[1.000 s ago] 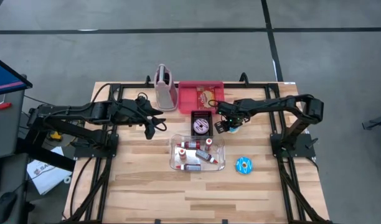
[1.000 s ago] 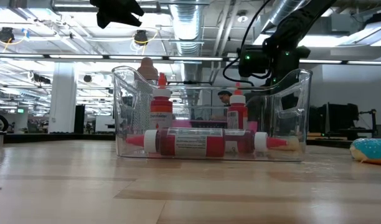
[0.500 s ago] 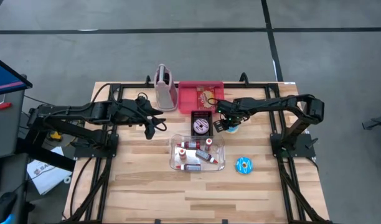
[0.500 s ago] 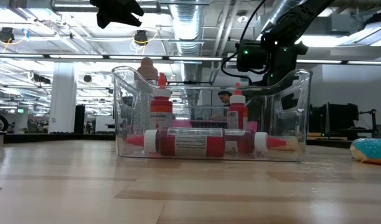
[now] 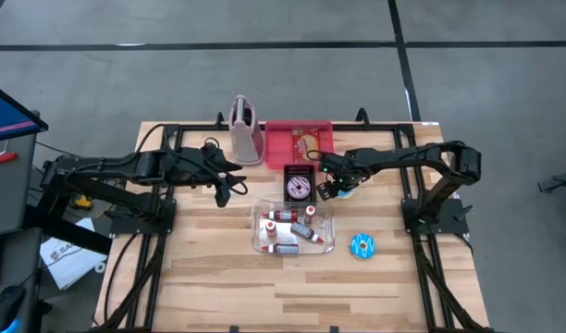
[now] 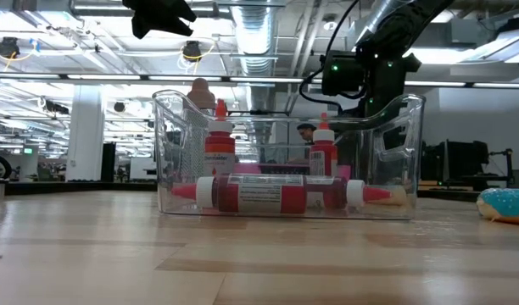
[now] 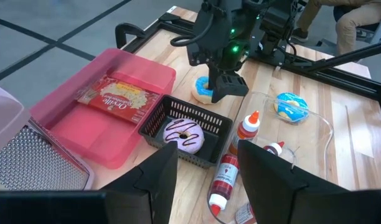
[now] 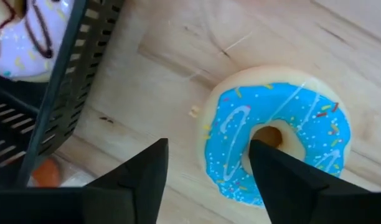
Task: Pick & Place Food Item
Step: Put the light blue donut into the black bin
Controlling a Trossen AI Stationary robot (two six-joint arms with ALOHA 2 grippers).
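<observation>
Right wrist view placed the right gripper (image 8: 206,171) directly above a blue-iced donut (image 8: 277,144) lying flat on the bare wooden table (image 8: 178,74), with the fingers (image 8: 134,180) spread apart and nothing between them. That donut lay just beside the black basket (image 8: 60,93), outside its wall. Left wrist view showed the same donut (image 7: 203,89) under the right gripper (image 7: 226,87), touching the table, next to the black basket (image 7: 187,127) that held a purple-iced donut (image 7: 183,135). A second blue-iced donut (image 7: 291,106) lay well apart, beyond the clear bin (image 7: 284,149) of red sauce bottles (image 7: 224,176). A pink tray (image 7: 125,112) with a snack packet (image 7: 116,98) stood beside the basket. High view located the left gripper (image 5: 222,190) over the table to the left of the basket, waiting; its fingers (image 7: 271,180) stood apart and empty
</observation>
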